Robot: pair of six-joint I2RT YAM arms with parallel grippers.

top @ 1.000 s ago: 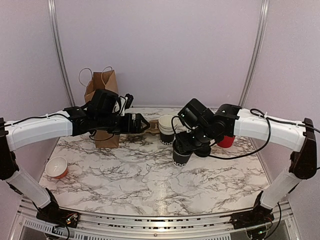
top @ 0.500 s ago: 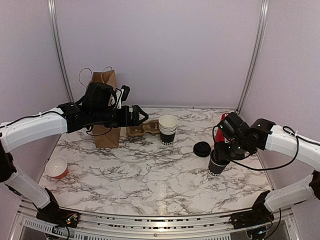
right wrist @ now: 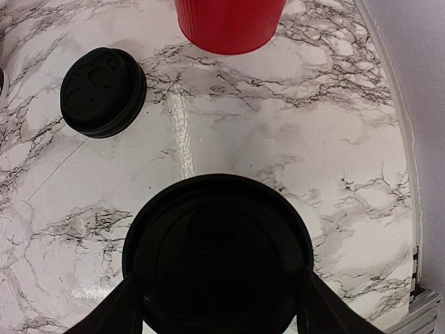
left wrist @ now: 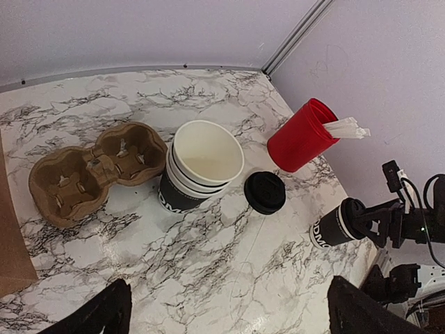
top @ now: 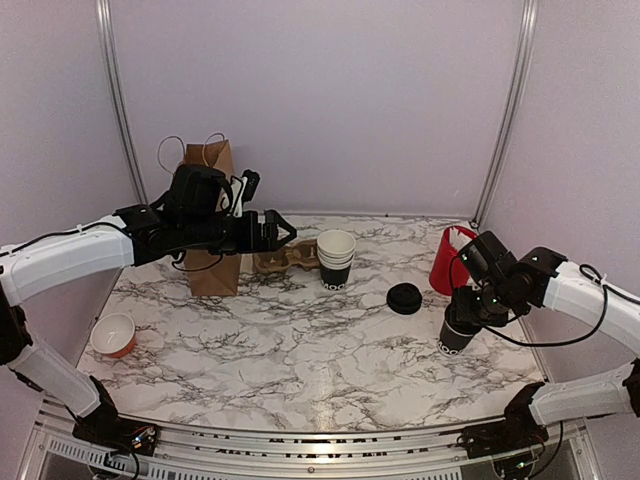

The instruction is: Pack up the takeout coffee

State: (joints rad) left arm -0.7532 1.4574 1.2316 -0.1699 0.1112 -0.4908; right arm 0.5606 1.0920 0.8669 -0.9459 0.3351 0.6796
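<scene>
Right wrist, right fingers [right wrist: 318, 311] grasp takeout coffee [right wrist: 217, 259], sides hidden, left fingers [left wrist: 104, 316] released.

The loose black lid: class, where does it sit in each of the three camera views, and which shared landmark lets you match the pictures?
Top external: the loose black lid lies right of centre on the marble, just left of the red cup.
Left wrist: loose black lid near the centre, below and left of the red cup.
Right wrist: loose black lid at upper left; red cup at top centre.
Shared landmark: the red cup.
</scene>
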